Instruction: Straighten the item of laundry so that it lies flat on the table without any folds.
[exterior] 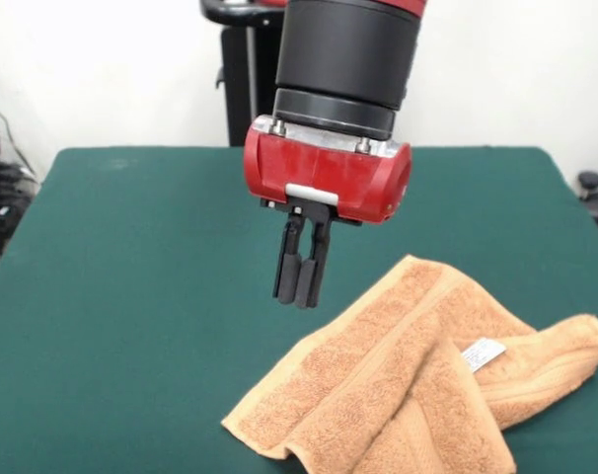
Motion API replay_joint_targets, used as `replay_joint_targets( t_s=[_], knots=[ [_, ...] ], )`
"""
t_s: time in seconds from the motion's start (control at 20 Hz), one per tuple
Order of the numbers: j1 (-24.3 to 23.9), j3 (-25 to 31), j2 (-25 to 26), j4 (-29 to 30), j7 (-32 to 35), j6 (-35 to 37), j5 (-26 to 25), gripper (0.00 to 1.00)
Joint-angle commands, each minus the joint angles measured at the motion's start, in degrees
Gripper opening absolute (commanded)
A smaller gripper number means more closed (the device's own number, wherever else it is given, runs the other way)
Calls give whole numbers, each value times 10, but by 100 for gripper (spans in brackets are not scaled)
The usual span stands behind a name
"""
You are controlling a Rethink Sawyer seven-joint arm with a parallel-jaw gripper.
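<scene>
Above the green table, near its middle, the gripper hangs from the red and black arm with its two black fingers pressed together, holding nothing; the tips sit clear of the cloth, up and to the left of the towel's upper edge. The towel (orange-tan terry, rumpled) lies at the near right part of the table; it is not flat. One broad layer runs diagonally from the lower left corner up toward the right; a second layer folds over it and falls toward the bottom edge of the picture, where the cloth is cut off; a thick rolled fold reaches out to the right, its rounded end close to the picture's right side. A small white label lies on top between the diagonal layer and that rolled fold; a woven band shows faintly along the diagonal layer. The rest of the table's surface around the towel is bare green cloth.
</scene>
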Motion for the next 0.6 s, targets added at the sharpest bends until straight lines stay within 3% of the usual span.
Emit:
replay_joint_targets(
  t_s=[0.05,0.6],
  knots=[
    [13,76,42,64,27,-16,-27,0],
    [17,74,62,44,47,-24,-35,0]
  ],
)
